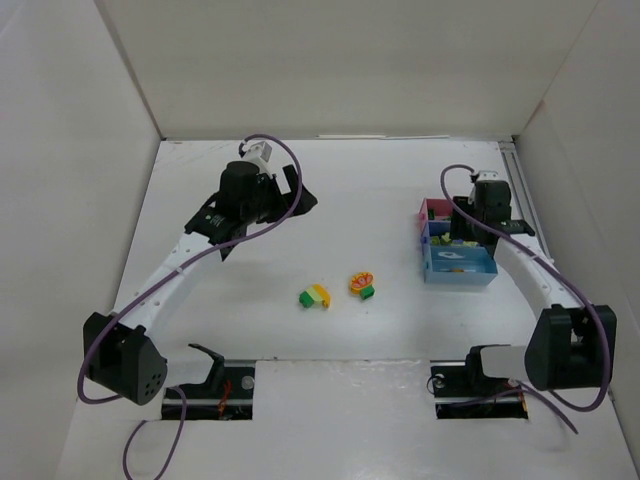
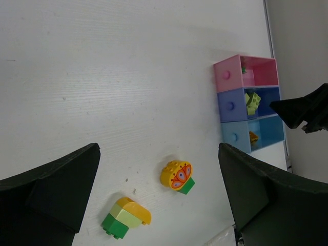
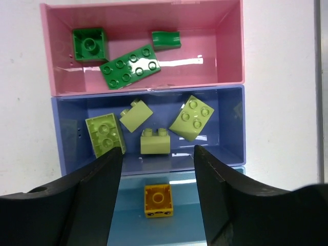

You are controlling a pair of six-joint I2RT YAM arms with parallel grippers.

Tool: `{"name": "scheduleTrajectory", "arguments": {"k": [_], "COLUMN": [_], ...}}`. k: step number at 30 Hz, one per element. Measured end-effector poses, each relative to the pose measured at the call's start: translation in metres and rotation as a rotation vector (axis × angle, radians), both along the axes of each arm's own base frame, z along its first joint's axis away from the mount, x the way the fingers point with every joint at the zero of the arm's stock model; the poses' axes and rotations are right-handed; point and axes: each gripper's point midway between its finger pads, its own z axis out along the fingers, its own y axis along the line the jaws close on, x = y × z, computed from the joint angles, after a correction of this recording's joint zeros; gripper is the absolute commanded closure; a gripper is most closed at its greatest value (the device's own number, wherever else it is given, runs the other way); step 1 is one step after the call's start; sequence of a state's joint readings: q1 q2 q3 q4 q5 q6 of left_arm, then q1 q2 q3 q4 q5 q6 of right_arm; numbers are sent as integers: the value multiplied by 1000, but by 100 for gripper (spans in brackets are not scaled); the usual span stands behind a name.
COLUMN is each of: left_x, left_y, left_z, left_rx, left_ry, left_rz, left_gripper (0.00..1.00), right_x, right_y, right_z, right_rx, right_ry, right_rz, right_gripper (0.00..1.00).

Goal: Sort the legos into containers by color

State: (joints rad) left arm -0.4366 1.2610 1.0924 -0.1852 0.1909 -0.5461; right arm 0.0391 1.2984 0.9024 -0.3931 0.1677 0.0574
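Observation:
Two loose lego clumps lie mid-table: a green, pale-green and yellow one [image 1: 316, 296] [image 2: 126, 217], and an orange flower piece on a green brick [image 1: 362, 285] [image 2: 177, 175]. My left gripper [image 1: 262, 215] [image 2: 159, 154] hangs open above and behind them, touching nothing. The containers stand at the right. The pink tray [image 3: 225, 51] holds three dark green bricks [image 3: 130, 66]. The dark blue tray [image 3: 233, 123] holds several pale green bricks [image 3: 155, 141]. In the light blue tray [image 3: 128, 220] lies one yellow brick [image 3: 158, 200]. My right gripper [image 3: 158, 159] [image 1: 462, 238] hovers open over that brick, clear of it.
White walls enclose the table on the left, back and right. The tray row [image 1: 432, 229] sits close to the right wall and its rail [image 1: 520, 190]. Both arm bases are at the near edge.

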Motion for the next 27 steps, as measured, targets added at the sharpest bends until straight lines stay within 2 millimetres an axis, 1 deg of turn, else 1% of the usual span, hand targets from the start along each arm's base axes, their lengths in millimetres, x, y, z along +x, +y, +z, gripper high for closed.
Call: {"name": "scheduleTrajectory", "arguments": {"k": [3, 4, 6, 8, 11, 12, 14, 16, 18, 20, 21, 23, 27], "left_x": [0, 0, -1, -3, -11, -12, -18, -22, -26, -32, -35, -40, -46], "left_y": [0, 0, 0, 2, 6, 7, 9, 11, 14, 16, 18, 21, 25], "left_z": [0, -1, -3, -8, -16, -17, -19, -18, -18, -20, -21, -22, -24], "left_rx": [-1, 0, 1, 6, 10, 10, 9, 3, -4, -9, -10, -13, -15], "left_ry": [0, 1, 6, 15, 36, 39, 46, 50, 52, 57, 60, 63, 73], "left_rz": [0, -1, 0, 3, 12, 14, 17, 24, 31, 37, 42, 48, 61], "left_gripper": [0, 0, 0, 0, 0, 0, 0, 0, 0, 0, 0, 0, 0], "right_x": [0, -1, -2, -7, -25, -33, -47, -60, -72, -85, -91, -99, -112], "right_y": [9, 16, 40, 75, 140, 160, 195, 221, 236, 241, 242, 243, 254], "right_z": [11, 15, 22, 27, 25, 22, 10, -7, -29, -47, -53, -59, -63], "right_rx": [-4, -9, -16, -23, -24, -22, -28, -46, -71, -89, -92, -87, -59], "right_ry": [-31, -43, -64, -77, -72, -60, -23, 34, 103, 171, 197, 224, 233], "right_rz": [41, 72, 163, 293, 515, 584, 693, 766, 798, 808, 808, 804, 828], "right_gripper": [37, 37, 35, 34, 32, 32, 32, 32, 31, 29, 29, 28, 28]}}
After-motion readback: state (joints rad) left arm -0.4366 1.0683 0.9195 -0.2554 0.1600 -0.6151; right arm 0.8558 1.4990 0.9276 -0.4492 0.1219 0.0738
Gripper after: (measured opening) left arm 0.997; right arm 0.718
